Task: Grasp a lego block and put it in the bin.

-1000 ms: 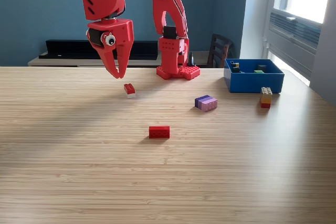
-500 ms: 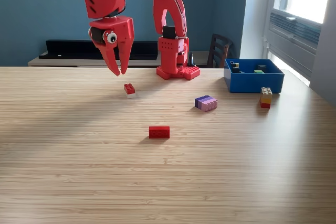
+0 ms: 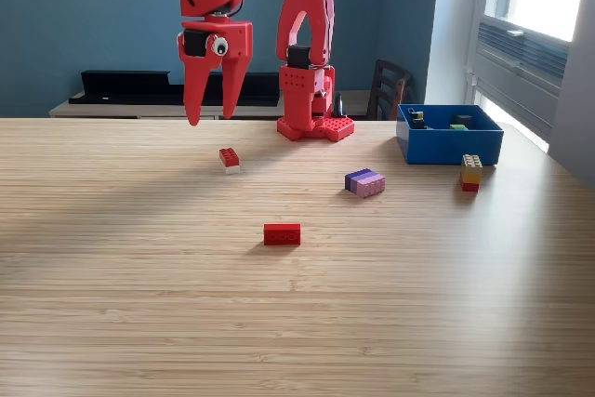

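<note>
With the claw [image 3: 212,118] spread empty in the upper centre-left above the red-and-white block [image 3: 229,159], and the bin [image 3: 450,143] far at middle right, a misaligned descent could knock the block aside.

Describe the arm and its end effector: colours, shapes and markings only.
The arm is bright red plastic throughout, built of blocky segments with black motor housings showing at the joints. It stands on a red studded base. The end effector has two long, tapering, pointed red fingers, with a small round white-and-black part near their root.
</note>
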### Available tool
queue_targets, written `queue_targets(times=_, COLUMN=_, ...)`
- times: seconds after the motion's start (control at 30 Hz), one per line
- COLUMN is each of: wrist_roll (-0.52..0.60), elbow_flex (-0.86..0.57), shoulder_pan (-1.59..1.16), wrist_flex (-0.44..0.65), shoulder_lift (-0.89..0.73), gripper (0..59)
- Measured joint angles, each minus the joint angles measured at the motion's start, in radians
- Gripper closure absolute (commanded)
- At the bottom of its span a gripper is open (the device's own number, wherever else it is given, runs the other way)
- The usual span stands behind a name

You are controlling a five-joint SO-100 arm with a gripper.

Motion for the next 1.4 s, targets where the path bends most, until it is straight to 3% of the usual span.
queue_targets(times=0.23, wrist_roll=-0.018, elbow_flex=0.347, shoulder_pan=0.0, wrist_flex=-0.16, shoulder_lift=0.112, gripper=34.1)
queue_targets(times=0.43, wrist_roll=-0.026, elbow_flex=0.492, shoulder_pan=0.031, wrist_flex=-0.225, shoulder_lift=0.146, gripper=34.2)
queue_targets(times=0.87, wrist_roll=-0.067, elbow_flex=0.495, shoulder_pan=0.132, wrist_flex=-0.249, shoulder_lift=0.146, gripper=33.5)
queue_targets(times=1.2, wrist_roll=-0.118, elbow_flex=0.357, shoulder_pan=0.212, wrist_flex=-0.304, shoulder_lift=0.146, gripper=31.4)
queue_targets(times=1.4, wrist_roll=-0.15, elbow_flex=0.39, shoulder_pan=0.218, wrist_flex=-0.337, shoulder_lift=0.147, gripper=31.3)
